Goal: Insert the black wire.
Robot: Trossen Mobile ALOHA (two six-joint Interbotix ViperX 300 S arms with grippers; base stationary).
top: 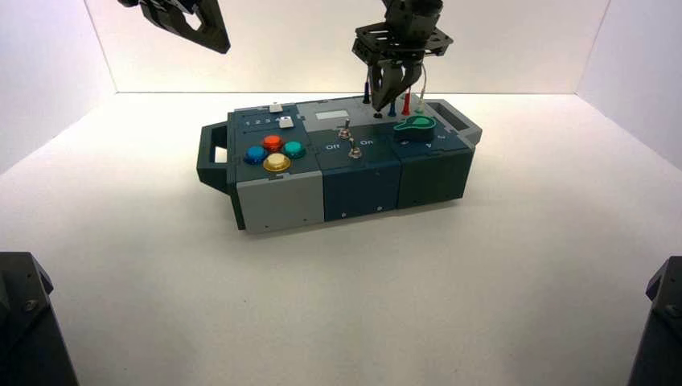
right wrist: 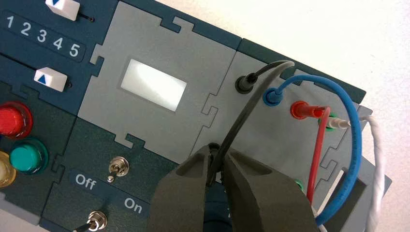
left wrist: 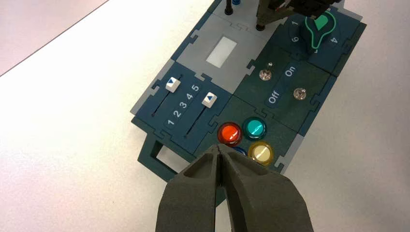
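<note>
The black wire has one black plug seated in a socket on the box's grey far panel. From there it arcs down into my right gripper, which is shut on its other end above that panel, beside a dark round socket at the fingertips. In the high view the right gripper hangs over the far right of the box, near the standing plugs. My left gripper is shut and empty, raised over the coloured buttons; it shows at the top left of the high view.
A blue wire, a red wire and a white wire loop over the same panel. A green knob, two toggle switches, two sliders, a white display and several coloured buttons are on the box.
</note>
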